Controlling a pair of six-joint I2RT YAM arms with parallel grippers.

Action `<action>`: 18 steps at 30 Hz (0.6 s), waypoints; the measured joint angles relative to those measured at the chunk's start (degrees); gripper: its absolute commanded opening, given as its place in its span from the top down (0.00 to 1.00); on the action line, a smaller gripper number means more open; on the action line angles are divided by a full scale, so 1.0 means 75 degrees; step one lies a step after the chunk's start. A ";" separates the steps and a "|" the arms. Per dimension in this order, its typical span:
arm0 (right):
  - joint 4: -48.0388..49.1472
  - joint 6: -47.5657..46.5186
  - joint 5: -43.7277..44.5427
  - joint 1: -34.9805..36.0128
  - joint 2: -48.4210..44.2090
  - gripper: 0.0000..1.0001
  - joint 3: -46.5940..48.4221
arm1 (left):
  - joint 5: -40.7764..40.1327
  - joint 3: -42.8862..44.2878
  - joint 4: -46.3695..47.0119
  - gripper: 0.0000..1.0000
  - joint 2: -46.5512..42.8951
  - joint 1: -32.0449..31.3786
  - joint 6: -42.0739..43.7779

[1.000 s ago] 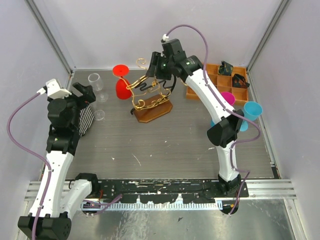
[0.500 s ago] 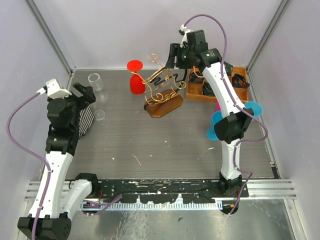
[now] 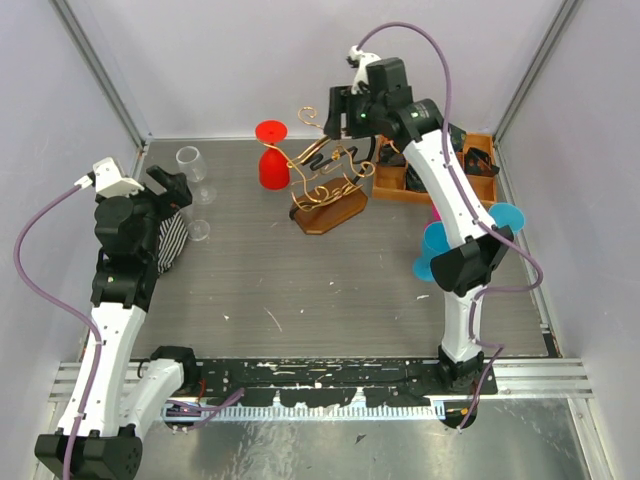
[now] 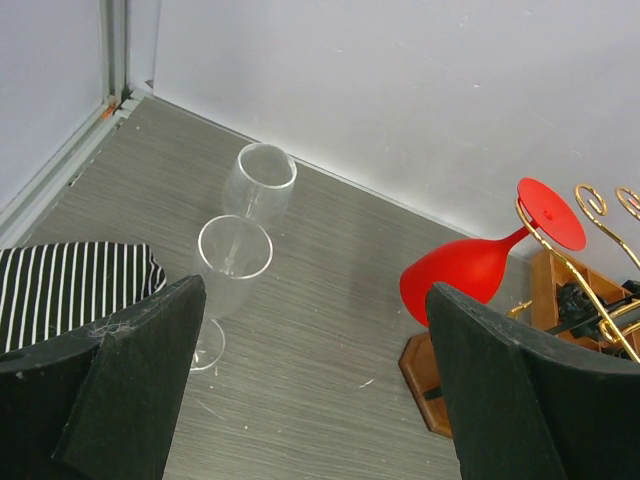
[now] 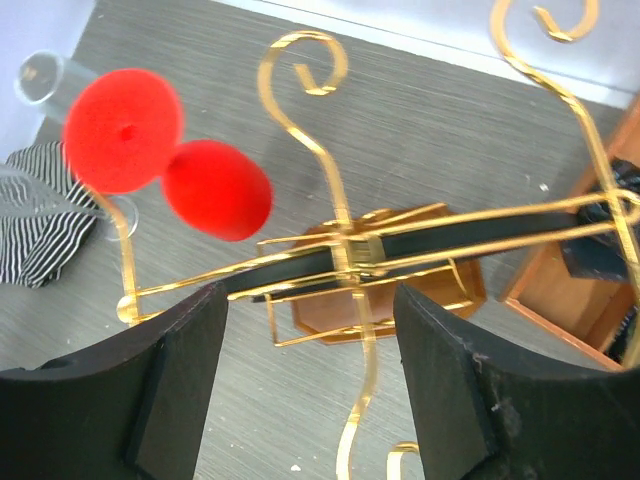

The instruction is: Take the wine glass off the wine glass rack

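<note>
The red wine glass [image 3: 271, 168] hangs upside down by its foot from the left end of the gold wire wine glass rack [image 3: 330, 213], which stands on its brown base at the back of the table. In the right wrist view the wine glass [image 5: 217, 190] is at the upper left and the rack [image 5: 400, 250] runs across below the fingers. My right gripper [image 3: 345, 125] hovers open just above the rack's middle [image 5: 310, 295], holding nothing. My left gripper [image 3: 170, 188] stays open at the far left, well away; its view [image 4: 312, 290] shows the wine glass [image 4: 455, 280] and the rack [image 4: 590, 205] to the right.
Two clear glasses [image 3: 190, 160] [image 3: 200, 228] and a striped cloth [image 3: 172, 240] lie by the left gripper. An orange-brown compartmented tray [image 3: 440, 170] sits right of the rack. Blue cups [image 3: 505, 217] are beside the right arm. Walls enclose the back and sides.
The rack with the red glass shifted right and toward the back while my right gripper was on it. The right gripper then opened and rose off it. The left arm stayed still.
</note>
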 measured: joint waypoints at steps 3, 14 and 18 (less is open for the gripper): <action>0.0015 -0.0187 0.0280 0.0583 -0.0082 0.27 0.0160 | 0.0020 0.0000 -0.0003 0.02 -0.0015 0.0000 -0.0003; 0.0396 -0.0892 0.0580 0.1920 0.0090 0.26 0.0268 | 0.0020 0.0000 -0.0085 0.02 -0.0192 -0.0009 -0.0003; 0.0568 -0.1087 0.0548 0.2005 0.0315 0.26 0.0268 | 0.0020 -0.0003 -0.0149 0.02 -0.0201 -0.0015 -0.0012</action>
